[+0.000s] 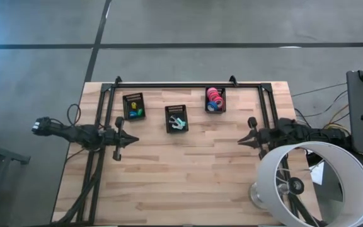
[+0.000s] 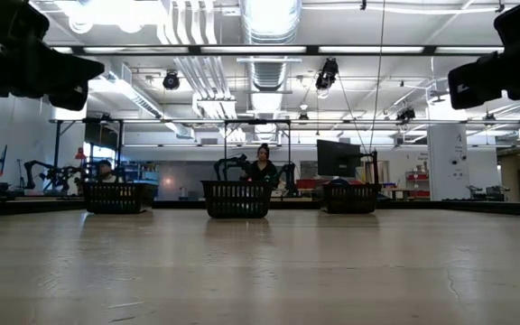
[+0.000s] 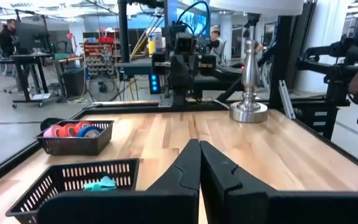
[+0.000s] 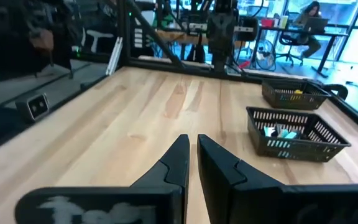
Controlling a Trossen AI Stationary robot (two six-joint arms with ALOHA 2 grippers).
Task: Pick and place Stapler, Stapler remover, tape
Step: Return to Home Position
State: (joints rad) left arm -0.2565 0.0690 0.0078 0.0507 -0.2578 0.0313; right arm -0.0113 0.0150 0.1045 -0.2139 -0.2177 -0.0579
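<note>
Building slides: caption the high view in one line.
Tape rolls lie in the rightmost black bin of three on the wooden table; left tool and right tool shut, empty.

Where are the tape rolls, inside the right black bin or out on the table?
Inside: the high view shows the tape rolls heaped within the right black bin's walls.

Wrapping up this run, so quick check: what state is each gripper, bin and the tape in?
Left gripper: shut, empty, off the table.
Right gripper: shut, empty, off the table.
Left bin: upright, holds yellow and green items.
Middle bin: upright, holds teal items.
Right bin: upright, filled.
Tape: piled in that bin.
</note>
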